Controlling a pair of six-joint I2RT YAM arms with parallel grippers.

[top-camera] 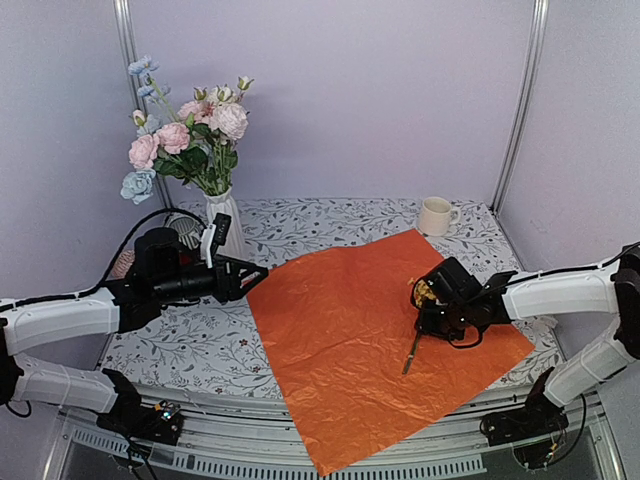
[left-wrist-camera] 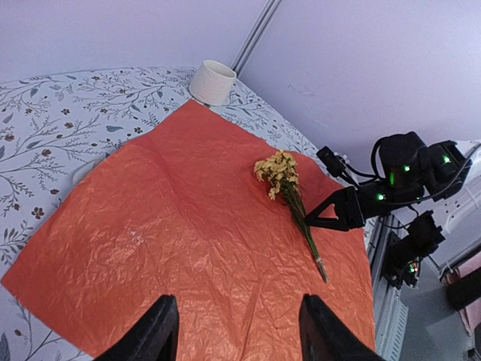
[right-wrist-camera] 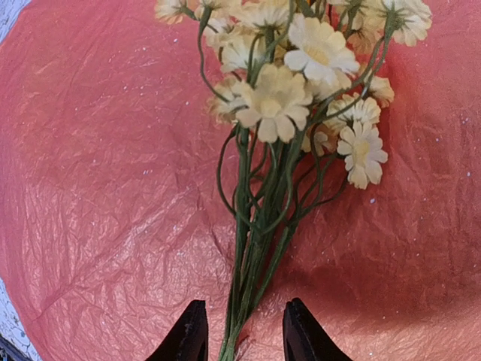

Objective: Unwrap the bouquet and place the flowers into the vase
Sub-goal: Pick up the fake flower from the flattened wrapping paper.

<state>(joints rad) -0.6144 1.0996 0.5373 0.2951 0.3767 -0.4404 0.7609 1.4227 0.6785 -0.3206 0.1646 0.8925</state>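
The bouquet is undone, and its orange paper [top-camera: 340,330] [left-wrist-camera: 188,226] lies spread flat on the table. Pink and pale blue flowers [top-camera: 190,140] stand in the white vase [top-camera: 226,225] at the back left. A sprig of small yellow flowers [top-camera: 413,345] [left-wrist-camera: 289,192] [right-wrist-camera: 278,98] lies on the right part of the paper. My right gripper [top-camera: 425,318] [right-wrist-camera: 240,335] is low over it, its jaws either side of the green stems [right-wrist-camera: 252,263] with a narrow gap on each side. My left gripper [top-camera: 258,272] [left-wrist-camera: 239,331] hangs open and empty above the paper's left edge.
A cream mug [top-camera: 435,215] [left-wrist-camera: 212,81] stands behind the paper's far corner. A striped grey cup [top-camera: 185,232] sits left of the vase, partly hidden by my left arm. Walls close the back and sides. The paper's near corner overhangs the front edge.
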